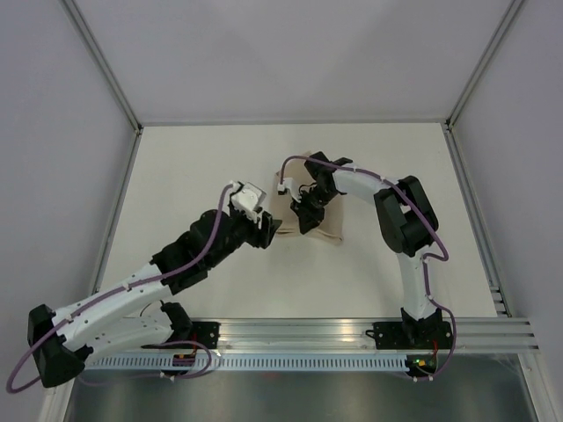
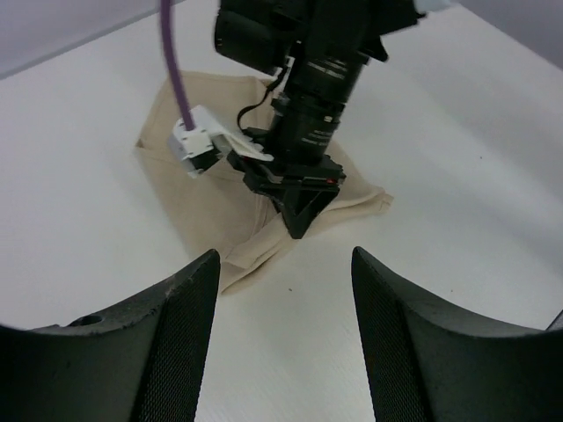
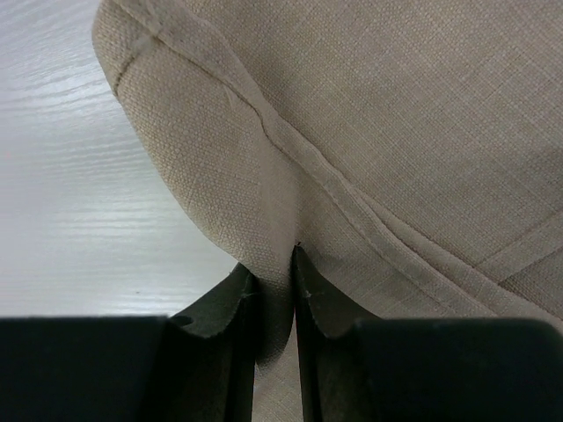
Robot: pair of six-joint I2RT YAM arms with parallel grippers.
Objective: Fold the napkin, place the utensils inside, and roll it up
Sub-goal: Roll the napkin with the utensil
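The beige napkin (image 1: 327,229) lies rumpled and partly folded in the middle of the white table. My right gripper (image 1: 306,218) points down onto its near part and is shut on a pinched fold of the cloth (image 3: 396,105), which runs up between the two fingers around my right gripper (image 3: 274,264). From the left wrist view, the napkin (image 2: 198,189) spreads out behind that gripper (image 2: 299,220). My left gripper (image 2: 283,259) is open with nothing in it, just left of the napkin's near corner (image 1: 271,230). The utensils are out of view.
The white table (image 1: 193,176) is boxed in by grey walls at the back and both sides. An aluminium rail (image 1: 352,332) with both arm bases runs along the near edge.
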